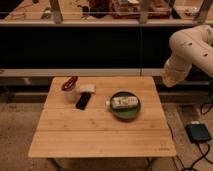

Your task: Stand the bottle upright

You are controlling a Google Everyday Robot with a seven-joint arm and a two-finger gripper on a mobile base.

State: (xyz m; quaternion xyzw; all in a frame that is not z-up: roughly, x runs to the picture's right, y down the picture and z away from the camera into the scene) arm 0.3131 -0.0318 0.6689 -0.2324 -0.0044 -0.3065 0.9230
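Observation:
The bottle [124, 102] is small and pale, with a white cap pointing left. It lies on its side on a green plate [125, 116] on the right half of the wooden table [100, 135]. The white arm comes in from the upper right. Its lower end, where the gripper [171, 80] is, hangs just past the table's far right corner, above and to the right of the bottle and well apart from it.
A white cup holding red items [70, 90] stands at the table's back left. Beside it are a pale flat object [87, 88] and a black slab [83, 100]. A dark box with a cable [199, 132] lies on the floor at the right. Dark shelving runs behind the table.

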